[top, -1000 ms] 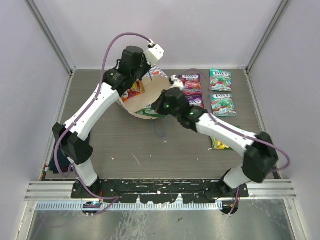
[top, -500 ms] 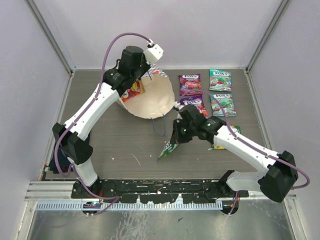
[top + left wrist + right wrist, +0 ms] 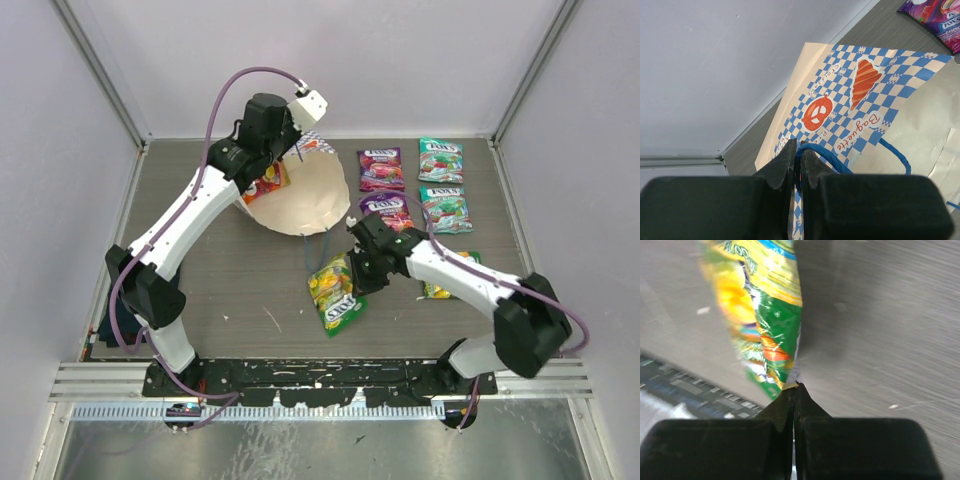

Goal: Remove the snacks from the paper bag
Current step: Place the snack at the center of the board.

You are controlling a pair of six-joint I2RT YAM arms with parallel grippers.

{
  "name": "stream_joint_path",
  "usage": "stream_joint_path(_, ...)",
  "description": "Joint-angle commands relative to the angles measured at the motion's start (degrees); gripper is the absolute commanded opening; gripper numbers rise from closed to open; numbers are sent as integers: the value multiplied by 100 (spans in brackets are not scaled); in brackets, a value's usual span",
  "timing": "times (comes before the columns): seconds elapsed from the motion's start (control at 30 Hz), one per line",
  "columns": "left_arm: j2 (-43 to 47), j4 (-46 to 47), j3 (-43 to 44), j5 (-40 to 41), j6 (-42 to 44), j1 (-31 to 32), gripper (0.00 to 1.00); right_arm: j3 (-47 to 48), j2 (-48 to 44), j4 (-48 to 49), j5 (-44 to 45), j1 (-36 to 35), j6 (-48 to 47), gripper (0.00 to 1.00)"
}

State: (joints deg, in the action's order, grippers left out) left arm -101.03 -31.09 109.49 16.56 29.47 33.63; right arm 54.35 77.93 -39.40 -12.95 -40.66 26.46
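Near side, the right pincer (image 3: 796, 387) is clamped tight on the edge of a yellow-green packet (image 3: 336, 293), which juts out just ahead of its tips. Farther back, the left pincer (image 3: 796, 152) nips the blue cord handle (image 3: 815, 149) of the paper bag (image 3: 300, 195), fingers together.

A robotics lab test cell: plain white panels (image 3: 350, 60) in aluminium framing (image 3: 100, 70) enclose a grey tabletop (image 3: 250, 285), with a slotted mounting rail (image 3: 90, 378) along the frame's bottom.

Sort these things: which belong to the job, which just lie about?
Job: cream checkered paper bag, held by left gripper; yellow-green glossy packet in right gripper; purple glossy packets; teal glossy packets; orange-red glossy packet.
Lying about: dark blue cloth, left edge.
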Motion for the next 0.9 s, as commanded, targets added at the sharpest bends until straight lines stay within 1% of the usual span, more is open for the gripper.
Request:
stream_joint_path(0.0,244,288,72,82,66,-32,7,-11,911,-858,1819,48,-313,1)
stream_joint_path(0.17,238,296,72,97,78,-36,7,243,1368,-887,2223,47,-543,1)
stream_joint_path(0.4,217,277,94,110,88,-37,7,793,1780,-1436,3514,-27,-843,2)
stream_joint_path(0.43,216,279,86,104,90,-32,7,856,1804,-1487,3658,-63,-840,8)
stream_joint_path(0.47,228,279,82,110,88,-32,7,930,1806,-1517,3808,-100,-813,23)
stream_joint_path(0.5,233,285,77,111,87,-32,7,985,1768,-1525,3945,-147,-757,41)
stream_joint_path(0.57,236,288,69,113,97,-38,7,1059,1590,-1466,4083,-185,-661,61)
stream_joint_path(0.63,237,296,64,116,94,-40,7,1025,1309,-1271,4150,-187,-591,86)
stream_joint_path(0.67,236,297,63,112,95,-40,7,999,1153,-1159,4149,-187,-532,93)
stream_joint_path(0.77,244,290,63,111,97,-40,7,911,650,-711,3811,-186,-99,95)
stream_joint_path(0.83,254,292,56,110,96,-40,7,601,281,-37,3277,-187,279,100)
stream_joint_path(0.87,264,294,50,111,94,-40,7,400,103,341,3026,-190,555,100)
